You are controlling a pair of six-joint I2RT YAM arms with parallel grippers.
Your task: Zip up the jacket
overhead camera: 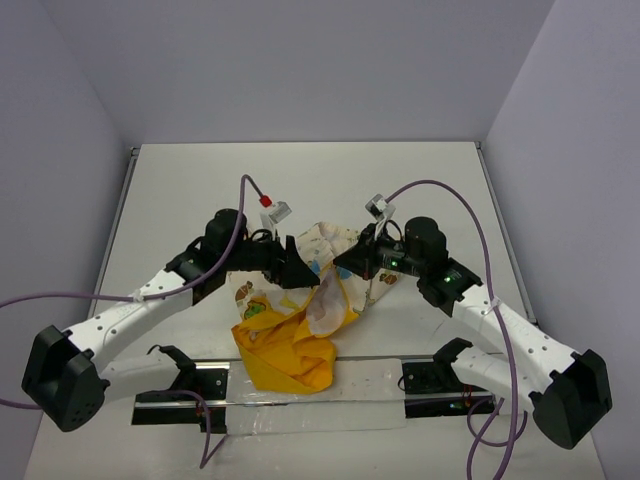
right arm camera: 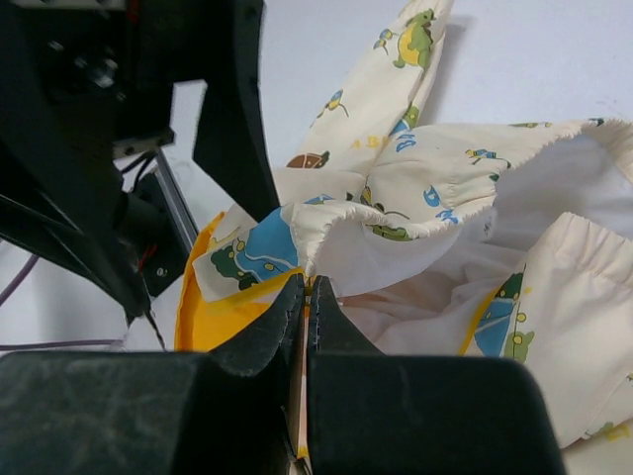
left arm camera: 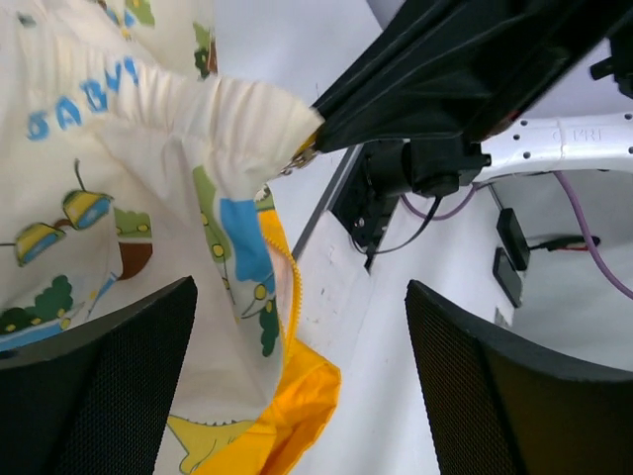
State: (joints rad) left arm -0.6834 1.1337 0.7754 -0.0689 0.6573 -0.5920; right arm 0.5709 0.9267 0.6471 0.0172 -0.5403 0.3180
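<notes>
The jacket [overhead camera: 300, 345] is bunched at mid-table, cream animal-print cloth on top and yellow lining spilling toward the near edge. My right gripper [overhead camera: 343, 262] is shut on the jacket's front edge and holds it lifted; in the right wrist view the jaws [right arm camera: 307, 289] pinch a yellow-trimmed fold of the jacket [right arm camera: 445, 198]. My left gripper [overhead camera: 298, 272] is open beside the raised cloth. In the left wrist view its fingers [left arm camera: 99, 376] are spread wide, with the hanging jacket's yellow zipper teeth [left arm camera: 294, 287] in the gap between them. The right gripper [left arm camera: 315, 141] shows there pinching the cloth.
A black rail with a clear plastic sheet [overhead camera: 300, 385] runs along the near edge between the arm bases. Purple cables [overhead camera: 440, 190] loop over both arms. White walls close in the table [overhead camera: 300, 180] at the back and sides.
</notes>
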